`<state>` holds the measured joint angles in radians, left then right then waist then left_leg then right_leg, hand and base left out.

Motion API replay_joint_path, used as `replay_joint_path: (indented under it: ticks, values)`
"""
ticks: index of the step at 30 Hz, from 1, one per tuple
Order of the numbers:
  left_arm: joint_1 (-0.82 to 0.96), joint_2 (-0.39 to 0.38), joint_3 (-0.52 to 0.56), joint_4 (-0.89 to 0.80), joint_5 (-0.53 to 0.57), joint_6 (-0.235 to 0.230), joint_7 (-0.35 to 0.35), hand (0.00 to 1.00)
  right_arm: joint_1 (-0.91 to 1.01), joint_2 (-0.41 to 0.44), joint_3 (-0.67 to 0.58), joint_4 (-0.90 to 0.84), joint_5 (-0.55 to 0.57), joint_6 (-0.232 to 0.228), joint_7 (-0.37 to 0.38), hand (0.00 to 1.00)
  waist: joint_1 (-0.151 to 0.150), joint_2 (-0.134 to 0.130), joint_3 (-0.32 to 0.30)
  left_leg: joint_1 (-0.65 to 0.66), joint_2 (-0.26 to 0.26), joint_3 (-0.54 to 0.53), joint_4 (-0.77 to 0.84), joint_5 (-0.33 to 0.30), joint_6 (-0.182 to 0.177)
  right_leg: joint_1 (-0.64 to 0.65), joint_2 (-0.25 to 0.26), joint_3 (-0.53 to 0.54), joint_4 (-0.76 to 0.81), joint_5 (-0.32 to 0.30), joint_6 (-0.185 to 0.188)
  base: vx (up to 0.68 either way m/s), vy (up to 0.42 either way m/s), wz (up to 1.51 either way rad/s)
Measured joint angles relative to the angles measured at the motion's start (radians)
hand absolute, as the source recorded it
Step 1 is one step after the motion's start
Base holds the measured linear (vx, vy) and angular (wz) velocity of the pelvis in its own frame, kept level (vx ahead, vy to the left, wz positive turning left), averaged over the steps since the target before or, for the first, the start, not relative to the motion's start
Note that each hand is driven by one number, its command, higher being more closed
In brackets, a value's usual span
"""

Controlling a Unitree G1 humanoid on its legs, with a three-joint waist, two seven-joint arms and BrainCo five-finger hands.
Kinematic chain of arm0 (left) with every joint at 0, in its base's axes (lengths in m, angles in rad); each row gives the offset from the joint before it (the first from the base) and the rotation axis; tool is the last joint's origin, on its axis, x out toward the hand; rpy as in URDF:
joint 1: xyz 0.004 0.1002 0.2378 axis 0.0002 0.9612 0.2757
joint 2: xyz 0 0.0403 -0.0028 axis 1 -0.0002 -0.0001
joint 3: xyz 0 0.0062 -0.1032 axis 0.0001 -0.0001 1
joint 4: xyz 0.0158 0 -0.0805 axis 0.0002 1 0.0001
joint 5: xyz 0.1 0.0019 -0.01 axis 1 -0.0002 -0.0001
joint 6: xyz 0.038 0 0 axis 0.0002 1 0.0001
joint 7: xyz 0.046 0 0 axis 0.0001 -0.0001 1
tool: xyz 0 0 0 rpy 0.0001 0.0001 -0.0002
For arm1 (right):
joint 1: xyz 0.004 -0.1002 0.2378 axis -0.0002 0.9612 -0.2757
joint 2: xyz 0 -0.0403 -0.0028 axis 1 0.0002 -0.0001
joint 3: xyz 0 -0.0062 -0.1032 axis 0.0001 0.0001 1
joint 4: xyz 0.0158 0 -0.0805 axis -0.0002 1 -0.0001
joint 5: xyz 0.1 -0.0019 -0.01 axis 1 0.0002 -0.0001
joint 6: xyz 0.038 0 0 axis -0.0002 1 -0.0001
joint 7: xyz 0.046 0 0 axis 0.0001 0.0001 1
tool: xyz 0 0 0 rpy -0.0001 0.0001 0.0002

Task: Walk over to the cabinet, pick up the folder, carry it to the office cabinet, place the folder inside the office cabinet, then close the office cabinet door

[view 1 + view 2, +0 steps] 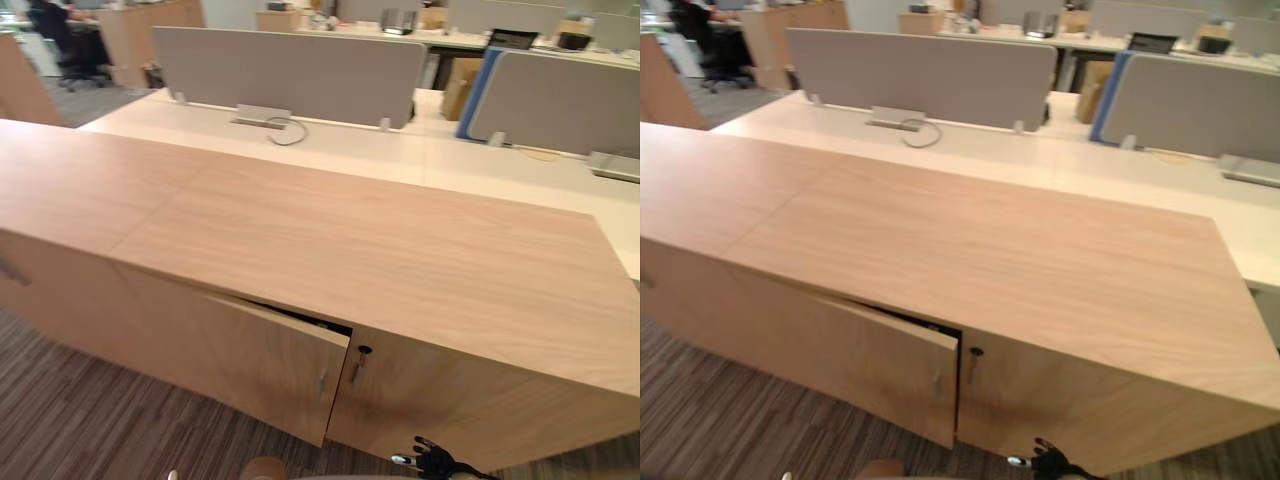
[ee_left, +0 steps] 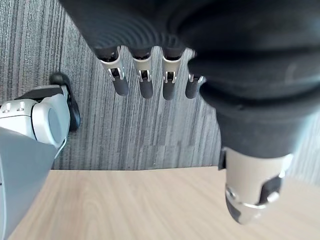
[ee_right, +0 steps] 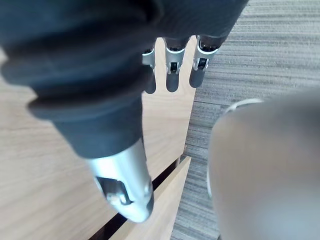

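Office cabinet [image 1: 350, 230] stretched across middle of frame, broad wood top facing up. Door [image 1: 250, 360] at lower centre ajar, swung slightly outward, dark gap along its upper right edge. Left hand [image 2: 146, 85] over striped carpet [image 2: 130, 135], fingers straight and slightly spread, gripping nothing. Right hand [image 3: 172, 75] near the cabinet's wood front, fingers straight, close together, likewise empty. Grey partition [image 1: 290, 70] on pale desk [image 1: 350, 150] behind, upper frame.

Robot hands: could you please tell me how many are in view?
2: the left hand over the carpet, the right hand beside the ajar cabinet door; both open and empty.
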<state>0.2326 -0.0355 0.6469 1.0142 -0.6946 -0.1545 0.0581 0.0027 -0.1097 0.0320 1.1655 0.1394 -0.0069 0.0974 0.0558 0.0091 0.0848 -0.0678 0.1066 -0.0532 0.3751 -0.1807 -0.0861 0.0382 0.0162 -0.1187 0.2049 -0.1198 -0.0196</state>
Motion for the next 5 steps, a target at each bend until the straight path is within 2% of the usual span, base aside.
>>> replay_joint_path:
  ticks: [2,5]
  values:
    - [-0.004,-0.010,-0.001,0.008,0.055,0.010,-0.018,0.00,-0.005,0.015,0.011,-0.013,-0.004,-0.006,0.007,0.00,-0.011,-0.014,0.000,0.025,-0.016,0.034,-0.081,0.032,0.019,0.026,-0.015,0.023,-0.104,0.052,0.017,0.16,0.108,-0.31]
    - [0.000,-0.030,-0.011,0.018,0.115,0.015,-0.023,0.00,-0.005,0.016,0.030,-0.014,-0.002,-0.008,0.009,0.00,-0.014,-0.019,-0.006,0.073,-0.041,0.072,-0.191,0.076,0.035,0.035,-0.038,0.054,-0.157,0.076,0.034,0.12,0.091,-0.26]
